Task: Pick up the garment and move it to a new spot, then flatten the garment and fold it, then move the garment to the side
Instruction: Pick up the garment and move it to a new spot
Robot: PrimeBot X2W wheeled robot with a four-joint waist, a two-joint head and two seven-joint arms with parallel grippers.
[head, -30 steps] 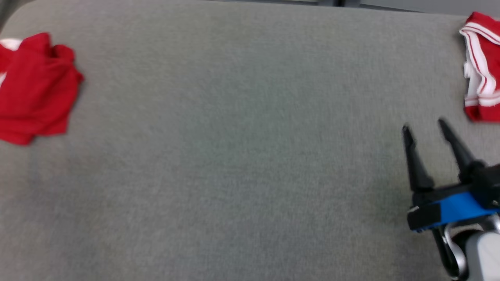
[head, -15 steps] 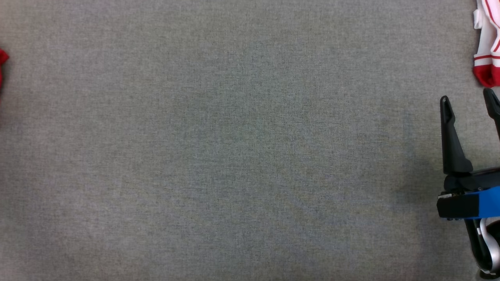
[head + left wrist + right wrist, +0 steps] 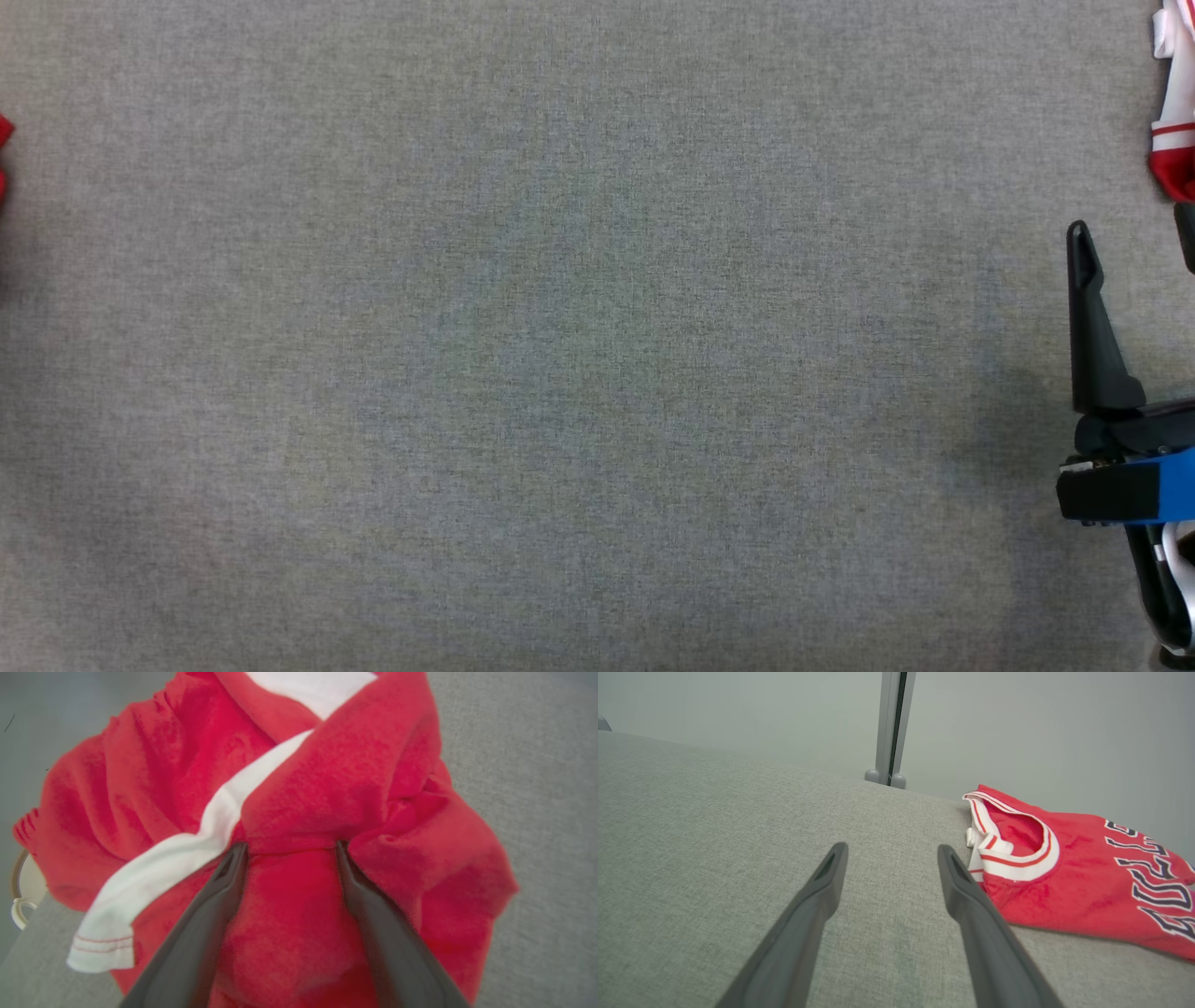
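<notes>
A crumpled red garment [image 3: 350, 774] with white bands lies on the grey padded table, and a sliver of it [image 3: 4, 149] shows at the left edge of the head view. My left gripper [image 3: 289, 847] is open, its two dark fingertips pressed down into the red cloth with a fold bulging between them. My right gripper [image 3: 1131, 238] stands open over bare table at the right edge of the head view. In the right wrist view the right gripper [image 3: 892, 854] holds nothing.
A second red jersey [image 3: 1087, 877] with white trim and dark lettering lies flat just right of my right gripper; its edge [image 3: 1174, 140] shows in the head view. The table [image 3: 560, 327] ends at a grey wall with a post [image 3: 889, 728].
The head camera has tilted down, so both red garments have slid out to the picture's edges. My right gripper now sits closer to the right edge, still open.
</notes>
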